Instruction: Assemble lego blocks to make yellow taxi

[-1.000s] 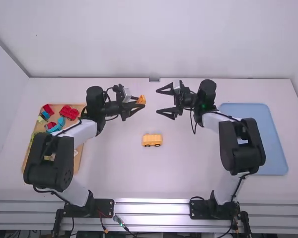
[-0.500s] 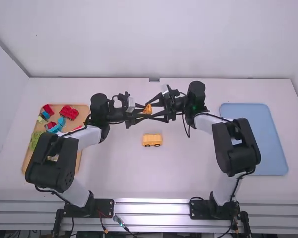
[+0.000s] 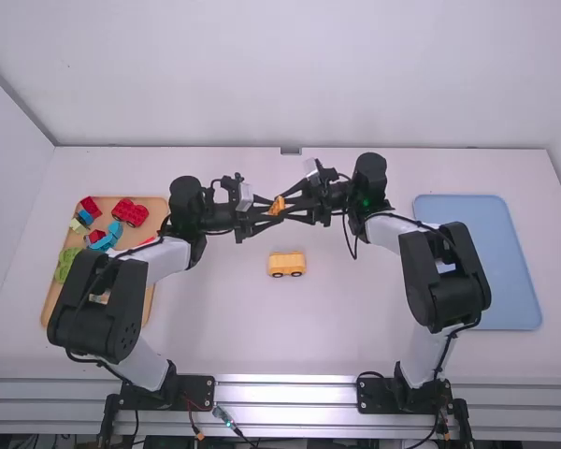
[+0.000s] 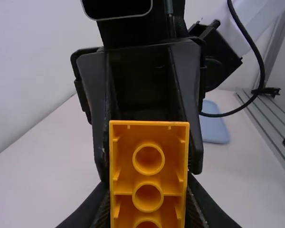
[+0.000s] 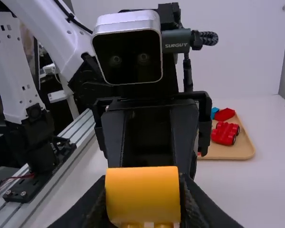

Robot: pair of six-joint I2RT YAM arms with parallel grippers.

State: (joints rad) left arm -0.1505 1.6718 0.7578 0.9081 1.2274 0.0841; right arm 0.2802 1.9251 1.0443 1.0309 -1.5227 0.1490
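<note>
Holding, between left gripper [image 3: 269, 210] and right gripper [image 3: 288, 203]: one orange block [image 3: 277, 205]. Presenting, on white table [image 3: 215, 327], nearer the arm bases: one yellow-orange wheeled block [image 3: 286, 262]. Keeping, in tan tray [image 3: 159, 206] at left: red wheeled block [image 3: 131, 211], blue block [image 3: 115, 229], green block [image 3: 65, 265], others. Including, at right: one blue tray [image 3: 514, 281], partly behind right arm.

Plain pale back wall [image 3: 290, 75] behind a white table [image 3: 337, 318], side wall [image 3: 5, 178] at left, metal rails [image 3: 290, 395] in front
</note>
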